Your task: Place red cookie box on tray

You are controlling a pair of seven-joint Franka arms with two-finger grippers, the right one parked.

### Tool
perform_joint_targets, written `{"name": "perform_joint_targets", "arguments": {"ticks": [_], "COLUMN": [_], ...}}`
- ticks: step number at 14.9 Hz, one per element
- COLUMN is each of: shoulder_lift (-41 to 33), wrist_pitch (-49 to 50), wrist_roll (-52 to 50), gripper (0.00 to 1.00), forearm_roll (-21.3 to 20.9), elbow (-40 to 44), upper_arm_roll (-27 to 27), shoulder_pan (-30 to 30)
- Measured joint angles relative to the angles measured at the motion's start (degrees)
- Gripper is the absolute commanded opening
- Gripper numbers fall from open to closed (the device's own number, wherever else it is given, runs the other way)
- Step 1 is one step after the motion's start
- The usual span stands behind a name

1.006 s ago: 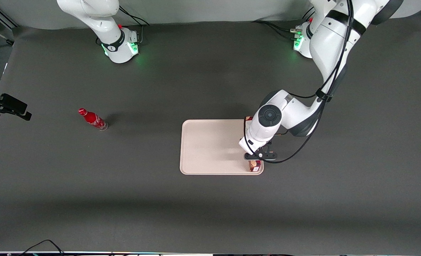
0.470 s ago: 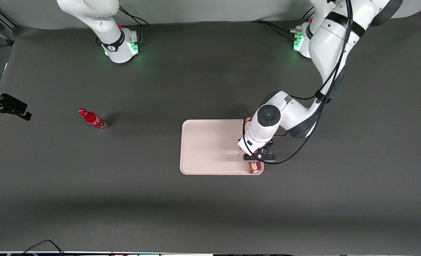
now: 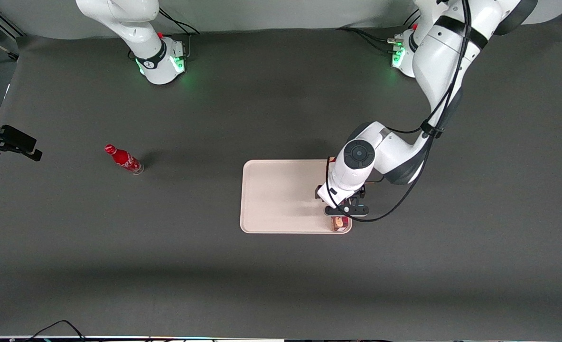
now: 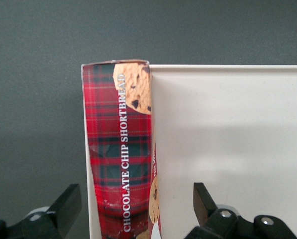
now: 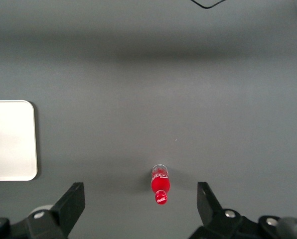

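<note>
The red cookie box, tartan-patterned with cookie pictures, lies flat on the pale tray along the tray's short rim toward the working arm's end. My left gripper hovers over the box and is open, one dark finger on each side and neither touching the carton. From the front, the box's end nearest the camera shows at a corner of the tray, and the far end just peeks out past the wrist. The wrist hides the rest of the box, and the gripper sits right above it.
A small red soda bottle lies on the dark table toward the parked arm's end, well apart from the tray; it also shows in the right wrist view. A black cable loops off the working arm beside the tray.
The working arm's wrist has hardly moved. The box has stayed in the same spot on the tray.
</note>
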State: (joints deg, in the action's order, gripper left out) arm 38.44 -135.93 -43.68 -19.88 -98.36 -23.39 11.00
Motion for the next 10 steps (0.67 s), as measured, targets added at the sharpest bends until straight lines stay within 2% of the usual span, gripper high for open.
{"name": "perform_joint_targets", "arguments": {"ticks": [2,5,8,10], "shoulder_lift": [-0.79,-5.8,-15.23,-22.46], "wrist_pitch": [1.74,13.3,24.59,31.45], "wrist_roll": [0.01,3.96,15.34,21.87], "gripper": [1.0,1.0,1.0,1.0], "forearm_roll": [-0.19,0.61,7.43,11.05], "elbow": [0.81,3.48,4.74,4.6], "upper_arm_roll": [0.07,0.07,1.4,5.44], "shoulder_pan": [-0.16,-0.76,-2.28,-3.0]}}
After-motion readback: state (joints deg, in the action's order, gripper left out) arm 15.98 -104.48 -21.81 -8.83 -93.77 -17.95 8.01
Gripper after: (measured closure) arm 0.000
